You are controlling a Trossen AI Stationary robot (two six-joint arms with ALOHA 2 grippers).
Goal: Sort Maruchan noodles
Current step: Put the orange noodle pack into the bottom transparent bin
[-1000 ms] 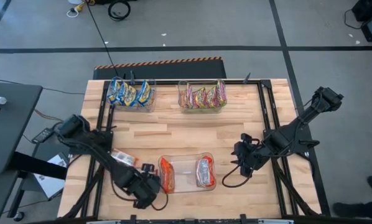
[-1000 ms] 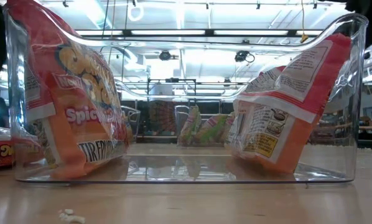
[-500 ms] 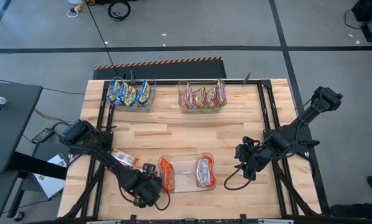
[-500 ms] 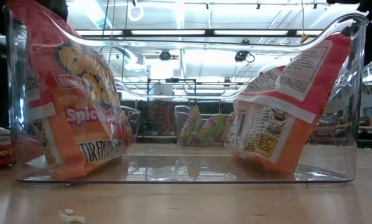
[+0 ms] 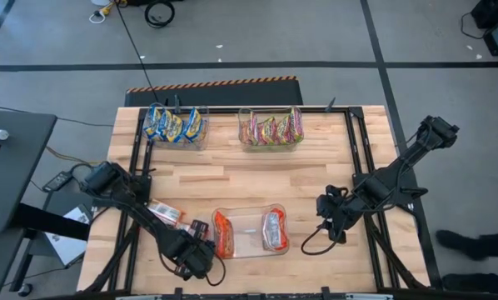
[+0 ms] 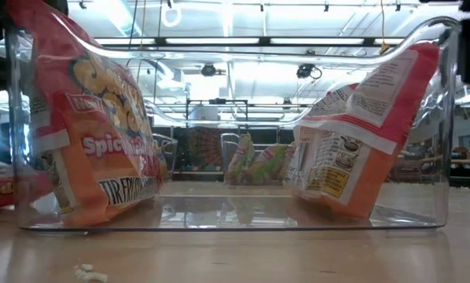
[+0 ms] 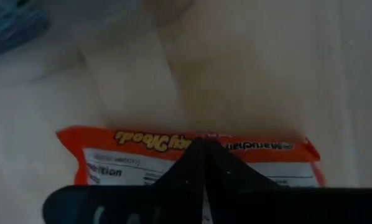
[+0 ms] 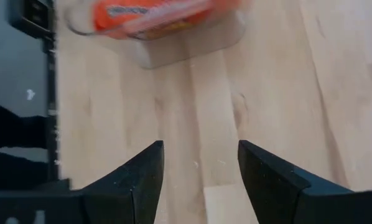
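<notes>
Left gripper (image 5: 191, 254) fingers seen pressed together, nothing gripped; flat red-orange plastic noodle packet (image 7: 186, 155) lying just ahead on wooden table (image 5: 232, 179), long axis crosswise to fingers; right gripper (image 8: 198, 168) spread open, farther off

Bright overhead strip lights glare in the low view; wrist views blurred.

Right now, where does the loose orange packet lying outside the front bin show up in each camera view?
High: packet on the table, left of the front bin.
Low: red sliver at the left edge, beside that bin's wall.
Left wrist: fills the centre, just past the left tool.
Right wrist: not in it.
Shared landmark: the front bin.
</notes>
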